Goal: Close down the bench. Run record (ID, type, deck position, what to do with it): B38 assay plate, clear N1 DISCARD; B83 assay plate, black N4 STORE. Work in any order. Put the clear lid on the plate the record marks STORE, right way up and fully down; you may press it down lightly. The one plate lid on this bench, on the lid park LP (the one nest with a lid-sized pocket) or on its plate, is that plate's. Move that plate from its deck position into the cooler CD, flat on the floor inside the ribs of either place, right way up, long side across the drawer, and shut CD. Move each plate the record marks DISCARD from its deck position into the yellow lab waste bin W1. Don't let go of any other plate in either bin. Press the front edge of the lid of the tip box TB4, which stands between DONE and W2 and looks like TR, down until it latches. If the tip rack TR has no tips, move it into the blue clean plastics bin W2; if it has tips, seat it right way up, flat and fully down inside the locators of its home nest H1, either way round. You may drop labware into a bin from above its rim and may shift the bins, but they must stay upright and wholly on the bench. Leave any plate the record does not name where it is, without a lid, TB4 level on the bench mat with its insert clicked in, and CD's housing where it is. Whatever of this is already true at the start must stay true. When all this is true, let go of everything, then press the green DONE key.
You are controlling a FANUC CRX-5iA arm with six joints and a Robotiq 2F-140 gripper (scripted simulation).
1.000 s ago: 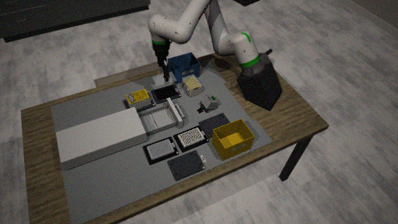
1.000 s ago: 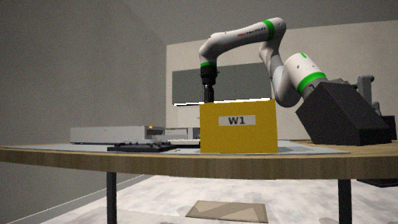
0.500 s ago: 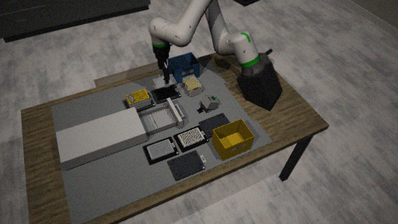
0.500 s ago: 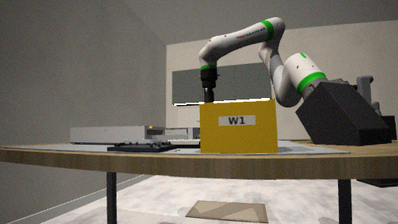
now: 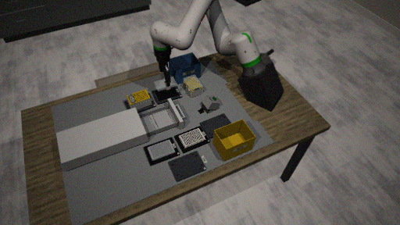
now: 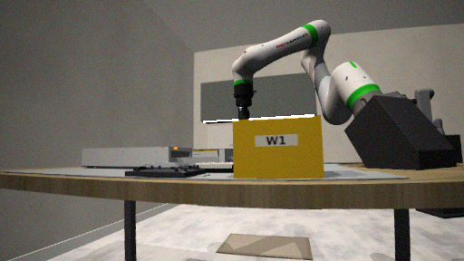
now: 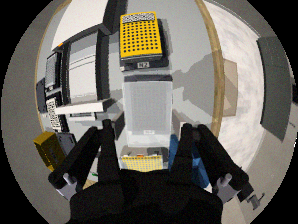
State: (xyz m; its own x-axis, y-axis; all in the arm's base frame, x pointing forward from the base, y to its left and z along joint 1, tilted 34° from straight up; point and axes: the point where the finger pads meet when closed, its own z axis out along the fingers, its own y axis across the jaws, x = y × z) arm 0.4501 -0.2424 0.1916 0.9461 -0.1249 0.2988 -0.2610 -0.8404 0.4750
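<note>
You are looking down on a wooden counter (image 5: 305, 117) covered by a grey mat (image 5: 101, 180). The white arm reaches from its dark base at 2 o'clock toward the far side of the mat, and its gripper (image 5: 167, 81) points straight down there.

In the wrist view the two dark fingers hang open above a clear rectangular lid (image 7: 148, 108), which lies flat below them. In the top view the gripper stands over a black tray-shaped item (image 5: 167, 94); this may be the lid park or the black plate, but the picture is too coarse for you to tell which.

At 9 o'clock from that spot sits a rack with a yellow, hole-patterned top (image 5: 139, 96). At 3 o'clock sits a pale yellow tip box (image 5: 193, 85), and just behind that is the blue bin (image 5: 185, 66). A small grey block with a green key (image 5: 211, 103) lies at 4 o'clock from the gripper.

Nearer the middle of the mat, the cooler drawer (image 5: 162, 118) stands pulled out from its long grey housing (image 5: 99, 134). Toward 6 o'clock you find a clear plate (image 5: 161, 150) on a black nest, with a white dotted plate (image 5: 191, 137) just beside it. The yellow bin marked W1 (image 6: 277, 146) stands near the front edge at 4 o'clock.
</note>
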